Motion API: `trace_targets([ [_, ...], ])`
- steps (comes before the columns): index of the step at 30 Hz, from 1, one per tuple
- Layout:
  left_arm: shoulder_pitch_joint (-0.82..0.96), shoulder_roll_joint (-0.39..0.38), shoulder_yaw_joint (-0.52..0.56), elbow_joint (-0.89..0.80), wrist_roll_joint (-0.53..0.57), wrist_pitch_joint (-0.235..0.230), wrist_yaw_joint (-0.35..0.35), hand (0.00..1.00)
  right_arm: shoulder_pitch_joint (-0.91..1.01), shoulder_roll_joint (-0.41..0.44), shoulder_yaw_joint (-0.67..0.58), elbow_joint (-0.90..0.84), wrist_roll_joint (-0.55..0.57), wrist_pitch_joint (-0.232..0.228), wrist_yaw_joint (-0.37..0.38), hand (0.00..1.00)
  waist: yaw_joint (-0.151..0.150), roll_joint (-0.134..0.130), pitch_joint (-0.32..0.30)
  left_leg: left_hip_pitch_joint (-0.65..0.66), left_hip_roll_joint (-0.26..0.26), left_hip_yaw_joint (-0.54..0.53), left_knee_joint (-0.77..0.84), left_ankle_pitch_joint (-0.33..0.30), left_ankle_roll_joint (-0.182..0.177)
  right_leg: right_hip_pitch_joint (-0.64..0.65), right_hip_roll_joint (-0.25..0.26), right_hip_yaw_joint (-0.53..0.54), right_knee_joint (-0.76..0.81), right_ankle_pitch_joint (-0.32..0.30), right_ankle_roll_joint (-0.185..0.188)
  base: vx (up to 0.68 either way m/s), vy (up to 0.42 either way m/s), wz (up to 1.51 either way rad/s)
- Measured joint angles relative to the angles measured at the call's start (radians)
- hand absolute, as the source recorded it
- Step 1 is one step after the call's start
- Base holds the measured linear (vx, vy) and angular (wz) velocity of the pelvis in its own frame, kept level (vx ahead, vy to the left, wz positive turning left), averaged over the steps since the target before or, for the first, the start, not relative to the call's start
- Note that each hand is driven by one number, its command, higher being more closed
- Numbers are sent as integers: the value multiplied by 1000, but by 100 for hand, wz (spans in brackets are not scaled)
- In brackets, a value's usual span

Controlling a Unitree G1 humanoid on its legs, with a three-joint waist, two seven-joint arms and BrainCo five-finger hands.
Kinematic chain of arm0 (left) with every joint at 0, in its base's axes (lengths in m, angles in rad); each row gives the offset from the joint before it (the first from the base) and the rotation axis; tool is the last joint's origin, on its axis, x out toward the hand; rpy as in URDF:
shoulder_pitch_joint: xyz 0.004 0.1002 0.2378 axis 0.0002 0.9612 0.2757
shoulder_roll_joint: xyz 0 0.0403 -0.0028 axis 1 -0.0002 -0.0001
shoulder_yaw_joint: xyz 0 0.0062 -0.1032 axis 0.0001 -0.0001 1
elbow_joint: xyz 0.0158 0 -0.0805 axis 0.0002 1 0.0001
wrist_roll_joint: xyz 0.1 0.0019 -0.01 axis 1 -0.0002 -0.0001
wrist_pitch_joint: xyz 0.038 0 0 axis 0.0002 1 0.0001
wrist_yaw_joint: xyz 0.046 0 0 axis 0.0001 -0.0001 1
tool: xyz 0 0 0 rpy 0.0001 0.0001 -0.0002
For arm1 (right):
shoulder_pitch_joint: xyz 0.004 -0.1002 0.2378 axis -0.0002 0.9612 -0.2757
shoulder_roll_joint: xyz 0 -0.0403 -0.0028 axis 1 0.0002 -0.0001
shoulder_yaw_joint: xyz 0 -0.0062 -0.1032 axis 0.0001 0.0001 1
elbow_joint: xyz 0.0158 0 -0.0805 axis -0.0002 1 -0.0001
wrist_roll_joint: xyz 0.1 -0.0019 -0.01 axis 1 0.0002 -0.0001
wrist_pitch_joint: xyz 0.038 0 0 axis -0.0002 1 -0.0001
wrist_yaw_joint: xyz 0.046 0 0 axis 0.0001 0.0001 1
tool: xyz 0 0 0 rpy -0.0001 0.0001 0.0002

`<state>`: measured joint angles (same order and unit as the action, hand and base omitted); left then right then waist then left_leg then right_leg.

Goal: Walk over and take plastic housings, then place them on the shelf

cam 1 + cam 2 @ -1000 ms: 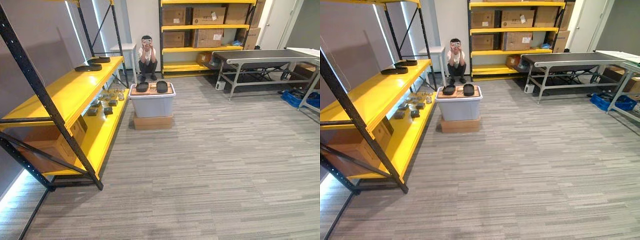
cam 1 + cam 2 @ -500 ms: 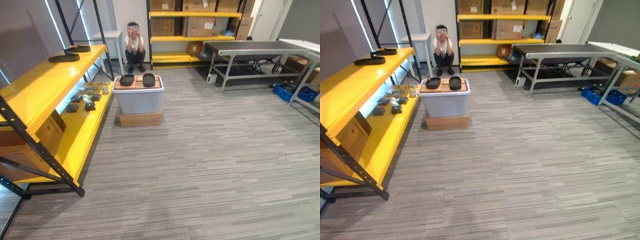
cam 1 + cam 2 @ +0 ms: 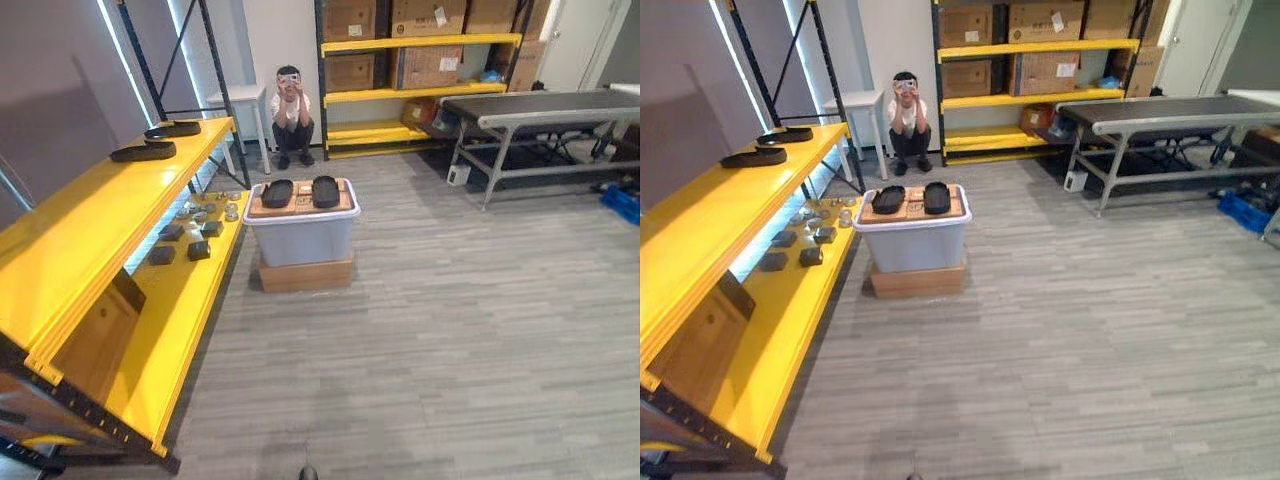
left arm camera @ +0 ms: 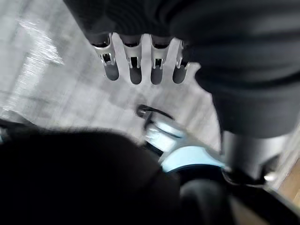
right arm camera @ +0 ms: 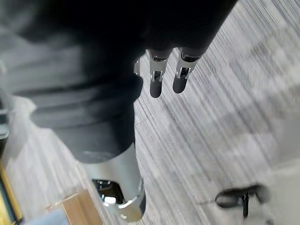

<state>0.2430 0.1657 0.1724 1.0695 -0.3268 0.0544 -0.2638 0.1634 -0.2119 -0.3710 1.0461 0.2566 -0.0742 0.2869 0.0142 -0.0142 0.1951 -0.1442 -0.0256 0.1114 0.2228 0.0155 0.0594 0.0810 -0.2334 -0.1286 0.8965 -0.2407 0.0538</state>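
Two dark oval plastic housings point(image 3: 277, 193) lay side by side atop a grey tote point(image 3: 300, 235), just right of the yellow shelf point(image 3: 90, 215), which bore two more housings point(image 3: 143, 152) at its far end; the wrist views gave me my left hand point(image 4: 135, 70) and right hand point(image 5: 157, 80), both released, fingers straight, holding nothing over the striped grey floor point(image 3: 480, 330); since a second before the camera had shifted, the housings had not.

I'm seeing matt black plastic housings point(image 3: 277, 193) on a smooth grey plastic bin point(image 3: 300, 240), a glossy yellow painted shelf point(image 3: 80, 225) and a matt grey floor point(image 3: 460, 330).
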Motion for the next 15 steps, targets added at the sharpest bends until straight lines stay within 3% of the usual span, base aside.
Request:
trace_targets([
  [2,-48,49,-13,1,1,20,2,0,0,17,-1,12,-3,3,-2,0,-29,15,11,84,0,-23,-76,-21,22,-146,50,-85,-163,-69,11,547,156,25],
  [4,-67,69,-30,14,19,45,1,0,2,19,-1,39,-3,5,-4,0,-46,17,20,125,8,-30,-89,-50,21,-196,92,-105,-303,-64,18,372,65,13],
  [5,-74,81,-25,18,15,53,0,0,18,20,-1,44,-3,9,-4,0,-51,14,27,157,11,-30,-92,-78,18,-224,121,-106,-431,-45,29,445,48,8],
  [6,-95,88,10,14,-9,55,-3,0,47,24,-13,45,-8,11,-5,0,-49,11,32,191,8,-30,-83,-123,10,-253,138,-101,-572,17,39,448,34,14],
  [7,-112,89,37,3,-27,54,-5,0,71,26,-29,47,-14,14,-10,0,-46,7,31,218,6,-34,-59,-166,3,-276,141,-99,-625,59,31,487,-11,23],
  [9,-110,67,94,-62,-46,50,-5,0,105,26,-80,45,-31,28,-15,0,-57,11,16,270,17,-57,55,-317,2,-303,140,-99,-579,97,-19,636,-104,25],
  [10,-100,53,115,-79,-55,49,-5,0,113,25,-80,42,-33,36,-15,0,-57,17,1,285,27,-58,75,-344,9,-307,143,-102,-538,93,-28,681,-167,13],
  [11,-72,30,142,-100,-71,44,-5,0,123,24,-77,33,-39,44,-12,0,-53,25,-29,301,46,-53,124,-387,-19,-300,157,-104,-504,91,-30,615,-136,15],
  [12,-71,16,157,-112,-76,49,-5,0,118,27,-79,26,-61,45,-8,0,-53,26,-37,180,81,-53,433,-392,-42,-283,173,-113,-481,125,-106,868,-176,13],
  [13,-76,-10,151,-80,-77,68,-2,0,89,12,-79,28,-79,45,-7,0,-42,77,-22,83,177,-27,693,-389,-74,-206,237,-129,-518,98,-123,710,-106,10],
  [14,-76,-15,150,-55,-81,80,-2,0,68,11,-81,33,-79,44,-8,0,-35,88,-10,66,200,-14,727,-391,-76,-152,252,-128,-552,98,-119,663,-81,1],
  [15,-68,-23,151,-19,-83,98,1,0,34,11,-82,33,-79,36,-8,0,-34,70,-2,35,205,27,681,-395,-82,-58,248,-126,-614,96,-123,639,-63,1],
])
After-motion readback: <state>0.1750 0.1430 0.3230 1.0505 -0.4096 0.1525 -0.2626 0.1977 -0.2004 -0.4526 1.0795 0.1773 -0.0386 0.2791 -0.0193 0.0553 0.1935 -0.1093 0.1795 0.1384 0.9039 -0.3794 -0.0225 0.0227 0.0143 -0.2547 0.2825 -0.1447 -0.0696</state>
